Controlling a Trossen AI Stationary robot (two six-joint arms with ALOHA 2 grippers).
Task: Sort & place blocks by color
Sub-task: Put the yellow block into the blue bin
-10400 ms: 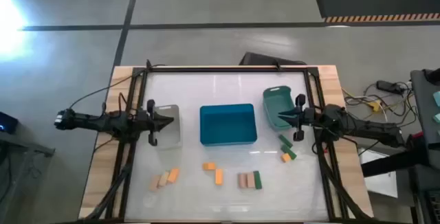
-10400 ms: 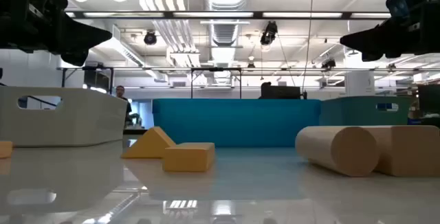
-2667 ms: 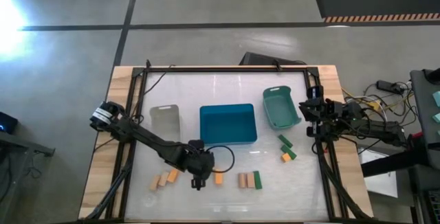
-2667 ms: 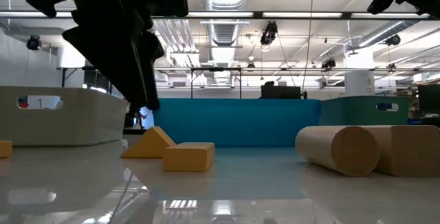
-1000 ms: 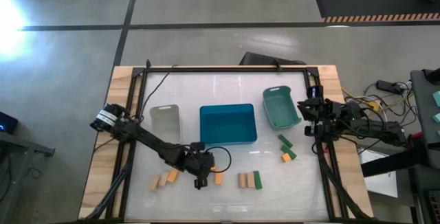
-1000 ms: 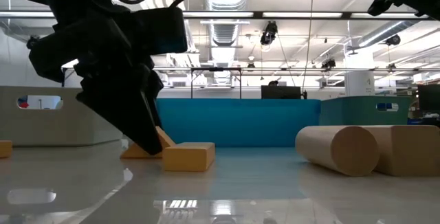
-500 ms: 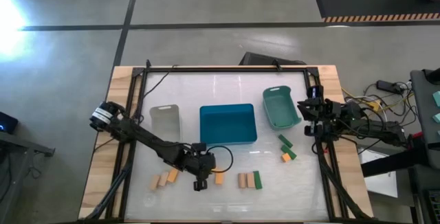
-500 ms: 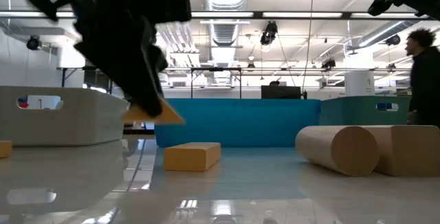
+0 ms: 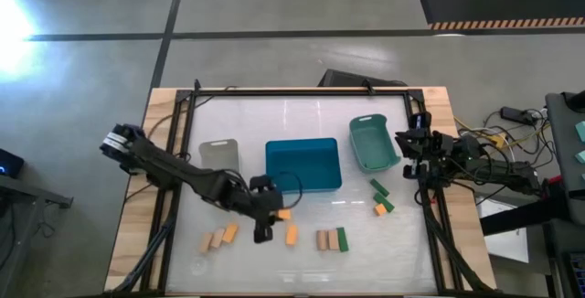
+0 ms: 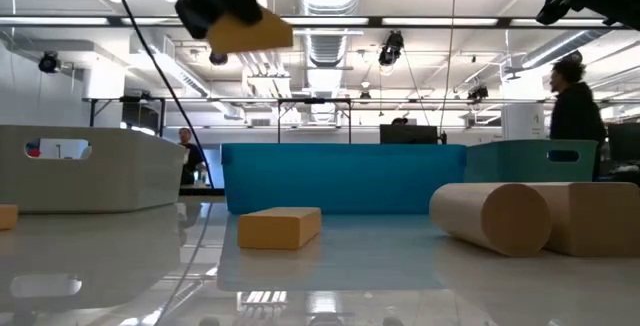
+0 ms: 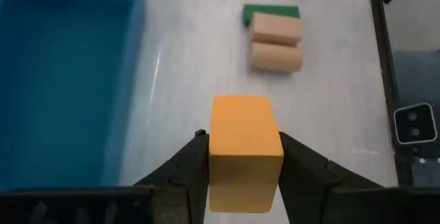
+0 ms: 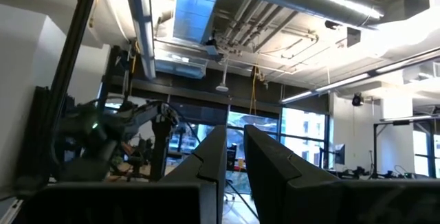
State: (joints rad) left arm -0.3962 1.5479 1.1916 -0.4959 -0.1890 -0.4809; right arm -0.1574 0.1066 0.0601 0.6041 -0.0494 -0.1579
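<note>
My left gripper [image 9: 280, 214] hangs above the table's near middle, in front of the blue bin [image 9: 303, 165], shut on an orange block [image 11: 244, 152]. That block also shows high up in the low view [image 10: 250, 34]. A second orange block [image 9: 292, 234] lies flat on the table just below it. Two tan blocks and a green block [image 9: 332, 239] lie to the right, and tan and orange blocks [image 9: 219, 236] to the left. Two green blocks and an orange one [image 9: 380, 210] lie near the right edge. My right gripper [image 12: 236, 152] waits shut beside the teal bin [image 9: 373, 144], pointing up. My left gripper pinches the orange block between its two fingers [image 11: 194, 163], one on each of two opposite side faces [image 11: 214, 159]. The fingers slant down toward the table's right. The block is lifted clear of the table, its free end sticking out past the fingertips.
A grey bin [image 9: 219, 163] stands left of the blue bin. The black frame [image 9: 302, 92] runs along the table's edges. In the low view a person [image 10: 575, 96] stands in the room beyond the table.
My left gripper has risen from the table with the orange block and drawn toward the far edge, closer to the blue bin. The block has gone from resting on the table to hanging well above it. The second orange block stays on the table.
</note>
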